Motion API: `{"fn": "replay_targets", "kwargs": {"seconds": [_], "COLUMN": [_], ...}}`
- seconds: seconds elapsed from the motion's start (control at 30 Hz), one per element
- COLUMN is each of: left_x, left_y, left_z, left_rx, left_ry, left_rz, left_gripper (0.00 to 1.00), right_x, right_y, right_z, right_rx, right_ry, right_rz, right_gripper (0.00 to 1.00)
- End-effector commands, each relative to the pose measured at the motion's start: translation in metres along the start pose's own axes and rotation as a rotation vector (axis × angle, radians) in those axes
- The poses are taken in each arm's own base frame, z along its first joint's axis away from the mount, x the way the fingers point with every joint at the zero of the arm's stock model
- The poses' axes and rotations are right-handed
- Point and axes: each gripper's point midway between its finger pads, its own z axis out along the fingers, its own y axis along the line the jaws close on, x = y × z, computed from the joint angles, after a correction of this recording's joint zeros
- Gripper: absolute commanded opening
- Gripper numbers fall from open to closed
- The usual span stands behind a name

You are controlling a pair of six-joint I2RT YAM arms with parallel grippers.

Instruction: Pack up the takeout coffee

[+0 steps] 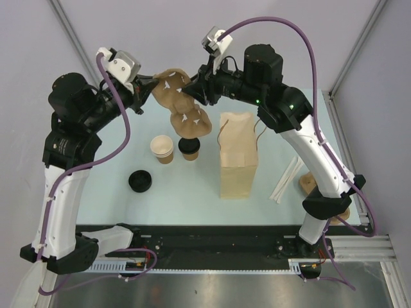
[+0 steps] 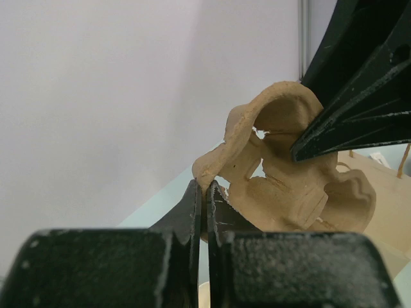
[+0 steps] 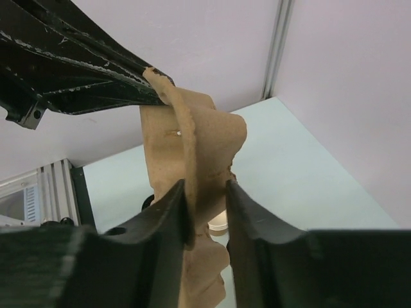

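Note:
Two takeout coffee cups stand on the table: one tan cup (image 1: 162, 149) without a lid, white inside, and one cup (image 1: 189, 149) with a black lid on. A loose black lid (image 1: 140, 181) lies nearer the left arm. Above them the brown pulp cup tray (image 1: 182, 102) hangs tilted in the air. My left gripper (image 2: 205, 186) is shut on a rim of the tray (image 2: 289, 173). My right gripper (image 3: 205, 189) straddles another wall of the tray (image 3: 199, 128); its jaws stand apart, with a gap on the right side.
The tall tan paper bag (image 1: 239, 156) stands upright to the right of the cups. White sticks (image 1: 287, 179) and a second brown pulp cup tray lie at the right, beside the right arm.

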Motion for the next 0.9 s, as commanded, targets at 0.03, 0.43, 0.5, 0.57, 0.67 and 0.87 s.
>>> {"fn": "replay_targets", "kwargs": {"seconds": [0.03, 0.43, 0.5, 0.57, 0.67, 0.87], "left_x": [-0.008, -0.012, -0.018, -0.017, -0.012, -0.001], "left_y": [0.000, 0.001, 0.005, 0.008, 0.009, 0.009], "left_z": [-0.008, -0.017, -0.014, -0.012, -0.010, -0.005], "left_rx": [-0.014, 0.044, 0.040, 0.047, 0.063, 0.093], "left_ry": [-0.029, 0.007, 0.009, 0.026, 0.049, 0.093], "left_rz": [0.025, 0.273, 0.302, 0.346, 0.383, 0.419], "left_gripper": [0.00, 0.50, 0.50, 0.50, 0.49, 0.38], "right_x": [-0.031, -0.024, -0.021, -0.021, -0.020, -0.021], "right_y": [-0.001, 0.006, 0.009, 0.011, 0.015, 0.017], "right_z": [-0.003, -0.003, 0.000, 0.001, 0.002, 0.004], "right_rx": [0.022, 0.017, 0.013, 0.007, 0.009, 0.014], "right_ry": [-0.098, -0.073, -0.066, -0.066, -0.065, -0.069], "right_rz": [-0.013, -0.034, -0.050, -0.057, -0.078, -0.087], "right_gripper": [0.15, 0.00, 0.00, 0.00, 0.00, 0.00]}}
